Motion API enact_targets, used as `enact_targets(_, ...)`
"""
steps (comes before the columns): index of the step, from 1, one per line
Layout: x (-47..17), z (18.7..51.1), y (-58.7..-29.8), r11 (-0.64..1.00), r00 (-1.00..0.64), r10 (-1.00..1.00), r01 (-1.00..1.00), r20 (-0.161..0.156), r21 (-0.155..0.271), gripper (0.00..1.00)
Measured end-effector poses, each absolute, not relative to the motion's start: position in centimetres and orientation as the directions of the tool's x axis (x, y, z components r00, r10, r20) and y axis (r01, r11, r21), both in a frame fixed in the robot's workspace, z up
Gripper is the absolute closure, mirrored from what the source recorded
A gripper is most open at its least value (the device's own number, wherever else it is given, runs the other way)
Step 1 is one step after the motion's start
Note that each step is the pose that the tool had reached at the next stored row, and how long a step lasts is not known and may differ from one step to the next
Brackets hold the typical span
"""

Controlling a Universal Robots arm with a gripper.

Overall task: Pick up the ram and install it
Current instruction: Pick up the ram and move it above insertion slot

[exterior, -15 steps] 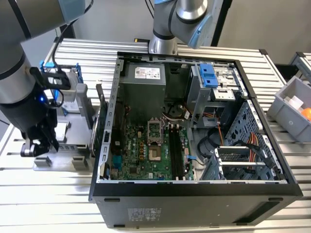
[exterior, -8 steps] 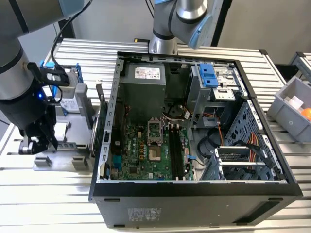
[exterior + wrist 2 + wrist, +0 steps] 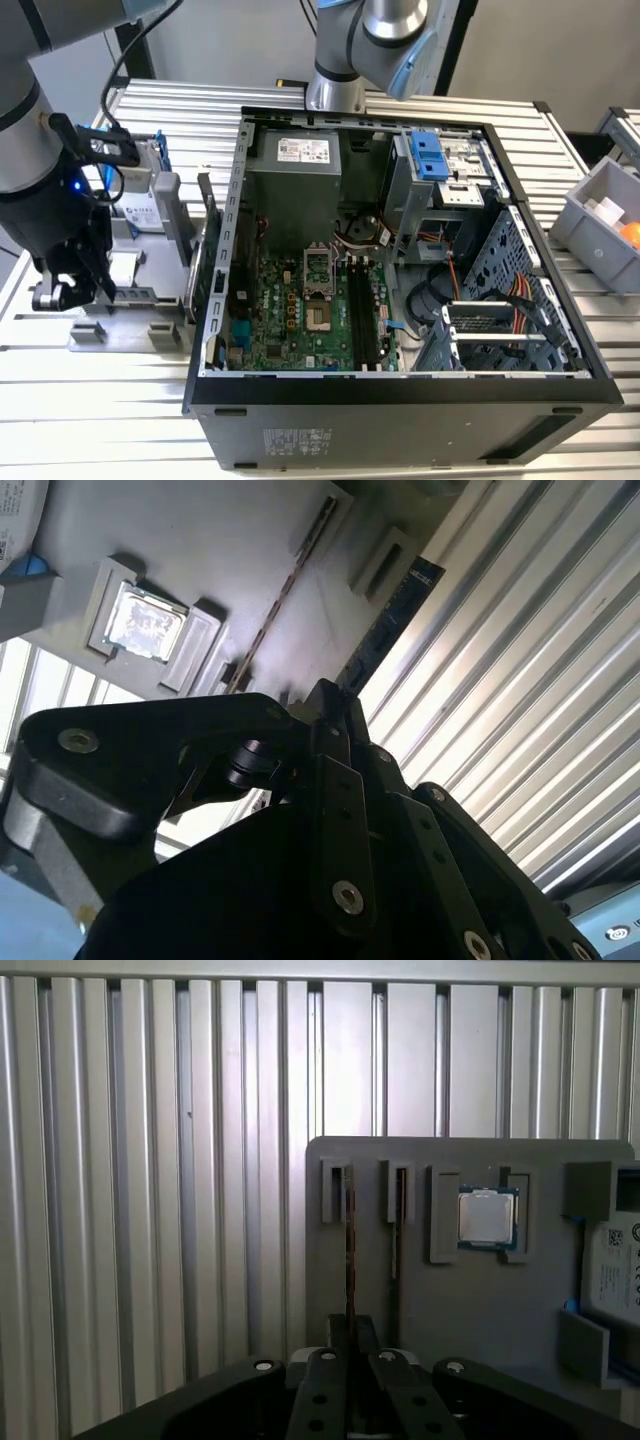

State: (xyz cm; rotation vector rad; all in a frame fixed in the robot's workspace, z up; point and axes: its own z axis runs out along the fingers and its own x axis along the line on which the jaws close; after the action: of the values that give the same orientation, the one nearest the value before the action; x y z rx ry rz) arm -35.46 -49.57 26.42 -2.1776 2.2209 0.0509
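In both wrist views a ram (image 3: 349, 1260) (image 3: 395, 620) is held on edge, lifted out of its slot in the grey fixture (image 3: 440, 1300) (image 3: 190, 540), and its near end runs in between my fingers. My gripper (image 3: 350, 1335) (image 3: 335, 705) is shut on that ram. In the exterior view my gripper (image 3: 55, 295) hangs over the fixture (image 3: 130, 285) at the exterior view's left, beside the open computer case (image 3: 400, 390). Inside the case, the black memory slots (image 3: 365, 315) lie on the green motherboard (image 3: 290, 320).
A second thin stick (image 3: 395, 1250) sits in the neighbouring fixture slot, with a processor chip (image 3: 487, 1217) and a labelled drive (image 3: 612, 1270) further along. Another arm's base (image 3: 340, 70) stands behind the case. A grey bin (image 3: 595, 225) sits at the exterior view's right on the slatted table (image 3: 100, 420).
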Motion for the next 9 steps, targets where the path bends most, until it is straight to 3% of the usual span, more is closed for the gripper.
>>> enact_targets(9,-35.5,27.6,-49.6,0.02,-0.02,-0.999,-1.0,-0.045,0.002,1.0)
